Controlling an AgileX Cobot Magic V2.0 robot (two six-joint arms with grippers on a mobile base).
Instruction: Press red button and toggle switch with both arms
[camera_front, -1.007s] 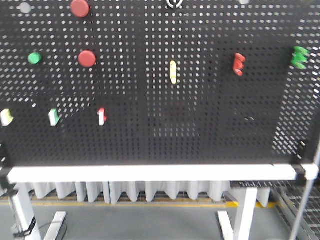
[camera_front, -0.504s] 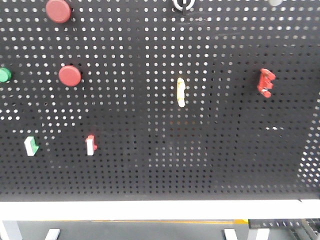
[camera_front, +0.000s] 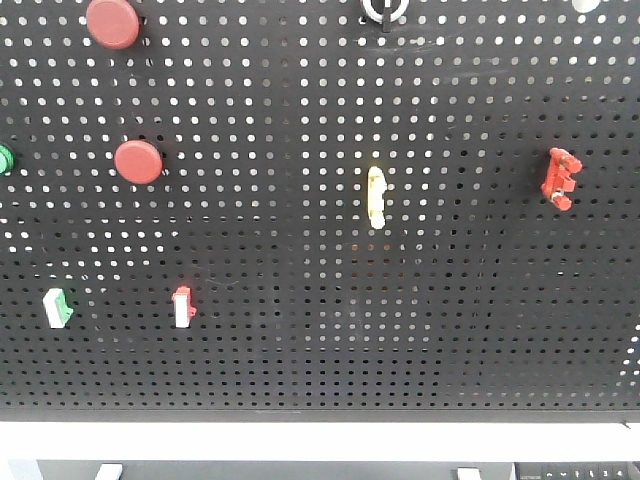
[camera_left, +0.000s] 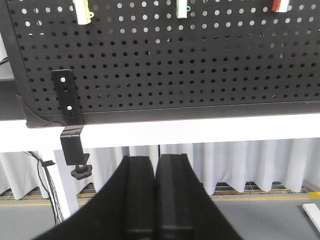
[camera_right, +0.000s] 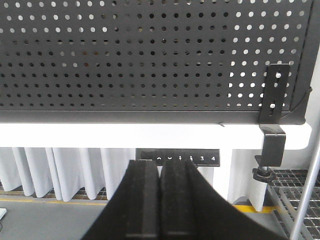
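In the front view two round red buttons sit on the black pegboard, one at the top left (camera_front: 113, 22) and one below it (camera_front: 138, 161). The toggle switch (camera_front: 384, 8), white-ringed with a black lever, is cut off by the top edge at the centre. Neither gripper shows in this view. In the left wrist view my left gripper (camera_left: 156, 161) is shut with nothing in it, below and short of the board's lower left corner. My right gripper (camera_right: 160, 165) is likewise shut and empty, under the board's lower right part.
The pegboard (camera_front: 300, 380) also carries a green button (camera_front: 3, 158), a yellow rocker (camera_front: 376, 196), a red clip (camera_front: 560, 178) and two small switches (camera_front: 56, 306) (camera_front: 183, 306). Black clamps (camera_left: 70, 117) (camera_right: 272, 120) hold the board to the white table edge (camera_front: 320, 440).
The front view has closed in on the pegboard. The board now fills the frame, the table legs have dropped out of view, and the fittings have spread outward.
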